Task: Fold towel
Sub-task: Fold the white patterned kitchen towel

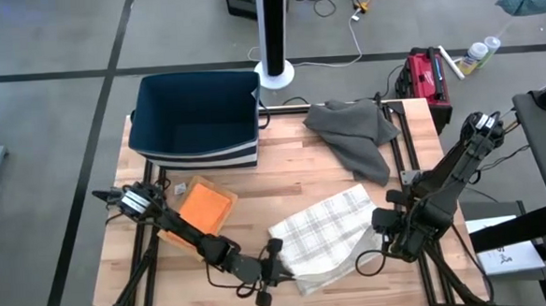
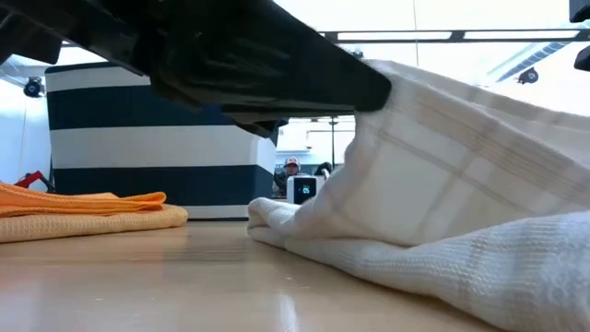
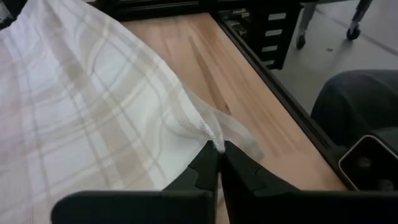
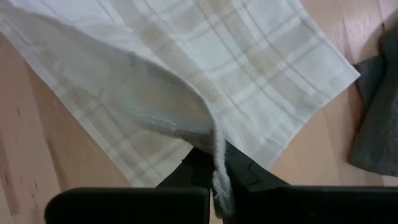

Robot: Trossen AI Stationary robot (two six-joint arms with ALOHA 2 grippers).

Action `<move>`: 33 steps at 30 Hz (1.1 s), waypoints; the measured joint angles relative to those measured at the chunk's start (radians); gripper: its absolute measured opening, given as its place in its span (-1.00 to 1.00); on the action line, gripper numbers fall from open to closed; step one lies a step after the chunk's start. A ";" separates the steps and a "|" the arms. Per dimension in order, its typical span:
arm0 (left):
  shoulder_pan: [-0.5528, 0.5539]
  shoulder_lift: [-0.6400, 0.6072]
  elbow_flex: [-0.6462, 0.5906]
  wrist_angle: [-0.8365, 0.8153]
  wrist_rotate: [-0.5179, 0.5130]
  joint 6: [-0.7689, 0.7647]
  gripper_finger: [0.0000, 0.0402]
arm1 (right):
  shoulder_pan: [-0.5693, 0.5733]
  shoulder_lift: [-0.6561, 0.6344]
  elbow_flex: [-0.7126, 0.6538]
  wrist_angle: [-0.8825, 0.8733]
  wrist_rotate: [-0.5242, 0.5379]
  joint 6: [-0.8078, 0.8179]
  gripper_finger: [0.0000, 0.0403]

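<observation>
On your wooden desk (image 1: 284, 176) the plaid towel (image 1: 324, 235) lies near the front edge, the left tool (image 3: 219, 163) and right tool (image 4: 219, 163) each pinching a corner, so an uneven lift could, I judge, slip the thin hem free.

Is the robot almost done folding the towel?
Not yet. Both grippers have pinched a near corner of the plaid towel: the left gripper and the right gripper are shut on it, corners lifted. The rest lies flat on the table. Laying the corners down to make a fold is left.
</observation>
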State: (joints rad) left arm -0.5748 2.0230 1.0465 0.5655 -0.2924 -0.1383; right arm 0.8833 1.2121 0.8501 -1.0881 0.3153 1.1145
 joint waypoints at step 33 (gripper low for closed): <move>0.009 -0.001 0.001 -0.036 -0.015 0.026 -0.63 | 0.000 0.000 0.013 -0.279 0.087 0.015 -0.99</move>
State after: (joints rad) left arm -0.5661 2.0219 1.0470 0.5295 -0.3078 -0.1123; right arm 0.8832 1.2118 0.8627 -1.3674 0.4019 1.1294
